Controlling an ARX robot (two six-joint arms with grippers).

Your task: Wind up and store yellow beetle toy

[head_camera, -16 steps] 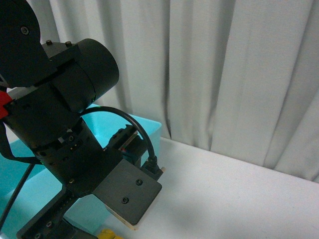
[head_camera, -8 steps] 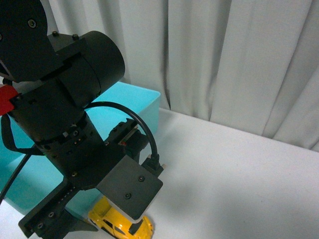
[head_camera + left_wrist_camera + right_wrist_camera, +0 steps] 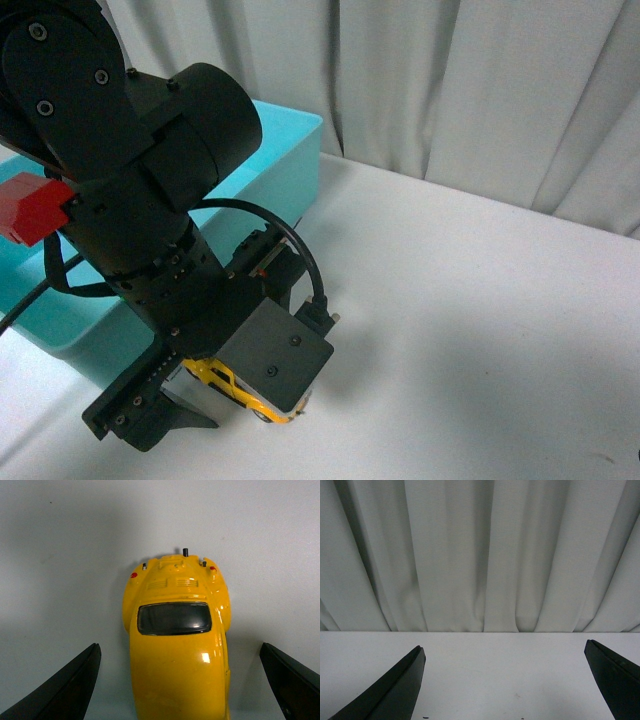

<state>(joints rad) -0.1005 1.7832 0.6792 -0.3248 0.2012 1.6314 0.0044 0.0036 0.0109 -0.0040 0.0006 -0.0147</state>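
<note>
A pale grey curtain (image 3: pixel 480 90) hangs in long folds across the whole backdrop, and the right wrist view shows the same folds meeting the far edge of the white table (image 3: pixel 480 330). The black left arm (image 3: pixel 150 200) fills the left side of the front view, bent steeply down over the tabletop. It carries a red block (image 3: pixel 35 205) on its flank, and a black cable (image 3: pixel 290 250) loops round to a dark square plate (image 3: pixel 275 355) at the wrist.

Behind the arm, a turquoise bin (image 3: pixel 290 150) stands on the table with its far corner close to the curtain.

The yellow beetle toy (image 3: pixel 177 650) sits on the table outside the bin, partly hidden beneath the wrist plate in the front view, where only a slice of yellow body and one dark wheel show (image 3: pixel 235 388). The left wrist view looks down on its glossy roof, a dark window, two small red lights and a short dark peg at the end facing away from the wrist.

The left gripper (image 3: pixel 178 647) straddles the car with its jaws spread wide. One dark finger (image 3: pixel 70 690) stands on each side, with bare table visible between each finger and the bodywork, so neither touches the toy.

The right gripper (image 3: pixel 502 647) hangs over bare tabletop facing the curtain, its jaws equally wide and holding nothing.
</note>
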